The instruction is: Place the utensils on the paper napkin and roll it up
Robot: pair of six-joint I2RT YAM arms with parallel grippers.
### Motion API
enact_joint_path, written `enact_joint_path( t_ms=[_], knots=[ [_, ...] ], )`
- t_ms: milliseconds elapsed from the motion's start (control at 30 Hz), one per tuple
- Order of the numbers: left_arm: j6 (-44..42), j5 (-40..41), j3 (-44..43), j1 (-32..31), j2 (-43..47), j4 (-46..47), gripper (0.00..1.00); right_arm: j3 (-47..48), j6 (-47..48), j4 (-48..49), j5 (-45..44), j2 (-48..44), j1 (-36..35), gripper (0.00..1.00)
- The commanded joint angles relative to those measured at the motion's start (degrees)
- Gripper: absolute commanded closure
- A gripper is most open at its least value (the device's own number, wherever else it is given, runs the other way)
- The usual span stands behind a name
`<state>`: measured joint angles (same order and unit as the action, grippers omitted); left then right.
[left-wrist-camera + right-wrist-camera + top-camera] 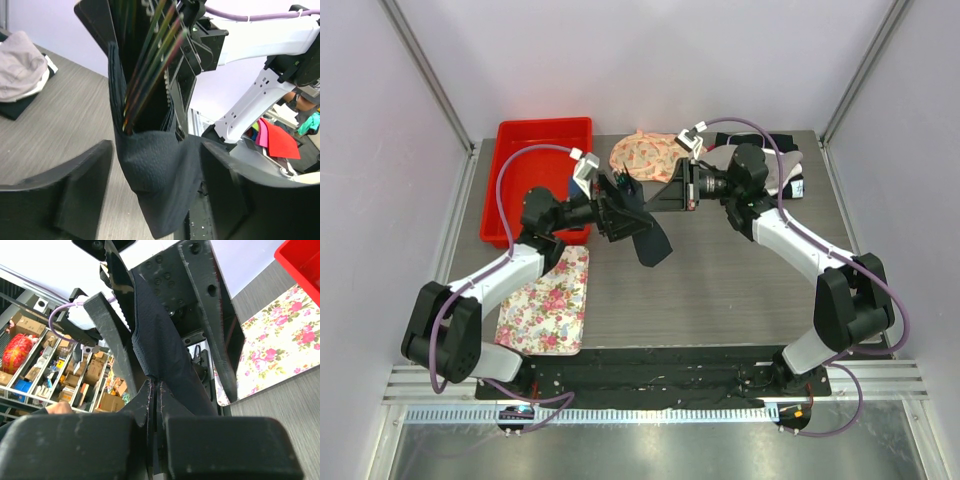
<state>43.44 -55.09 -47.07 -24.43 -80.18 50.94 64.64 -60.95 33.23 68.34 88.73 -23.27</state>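
- Napkin [648, 238] (dark, wrapping the utensils [150, 65]) hangs above the worktop [720, 290], right of the floral tray [548, 300].
- Right fingers [100, 440] pinch it.
- Left fingers [75, 190] stand wide, flanking it.

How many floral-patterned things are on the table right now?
2. A floral tray lies at the near left; a floral cloth sits at the far edge, right of the red bin. Others may be hidden.

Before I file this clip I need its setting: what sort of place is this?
Probably a robotics lab test cell: white panels wall in the table, and shelves of boxes stand beyond.
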Motion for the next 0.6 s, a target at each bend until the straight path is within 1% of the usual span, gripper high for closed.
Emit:
enact_joint_path(
  t_ms=[0,33,67,133,167,233,267,333,367,467,500,567],
  knots=[
    [0.4,-0.3,-2.4,-0.2,0.9,4.8,0.32,0.7,-2.3,5.1,0.7,-2.5,-0.5,0.99],
    [0.5,-0.7,-2.5,-0.2,0.9,5.0,0.38,0.7,-2.3,5.2,0.7,-2.4,-0.4,0.99],
    [0.8,-1.0,-2.4,-0.2,1.0,5.6,0.47,0.6,-2.3,5.2,0.6,-2.3,-0.4,0.99],
    [1.4,-1.5,-2.2,-0.2,1.4,6.1,0.57,0.5,-2.2,5.3,0.3,-2.2,-0.5,0.99],
    [1.8,-2.0,-2.2,-0.2,1.5,6.5,0.65,0.7,-2.2,5.3,0.2,-2.1,-0.4,0.99],
    [2.9,-2.3,-2.1,-0.2,1.9,7.1,0.73,0.7,-2.2,5.2,0.0,-2.0,-0.4,0.99],
    [3.2,-2.2,-2.2,-0.3,2.0,7.1,0.81,0.9,-2.2,5.3,-0.3,-1.8,-0.5,0.99],
    [4.4,-2.2,-2.4,-0.2,2.0,7.3,0.90,1.3,-2.2,5.3,-0.6,-1.7,-0.4,0.99],
    [5.5,-2.1,-2.6,-0.2,2.0,7.3,1.00,1.9,-2.0,5.3,-0.7,-1.6,-0.3,0.99],
    [7.6,-1.1,-2.7,-0.2,2.5,6.4,1.00,3.6,-1.2,4.0,-1.2,-1.2,0.1,0.99],
    [8.0,-0.2,-2.6,-0.1,2.7,5.7,1.00,4.3,-0.6,1.9,-1.2,-0.9,0.5,0.92],
    [9.1,0.8,-2.6,0.1,2.9,2.9,1.00,6.1,1.8,-1.3,-1.2,-0.7,1.6,0.71]
  ],
)
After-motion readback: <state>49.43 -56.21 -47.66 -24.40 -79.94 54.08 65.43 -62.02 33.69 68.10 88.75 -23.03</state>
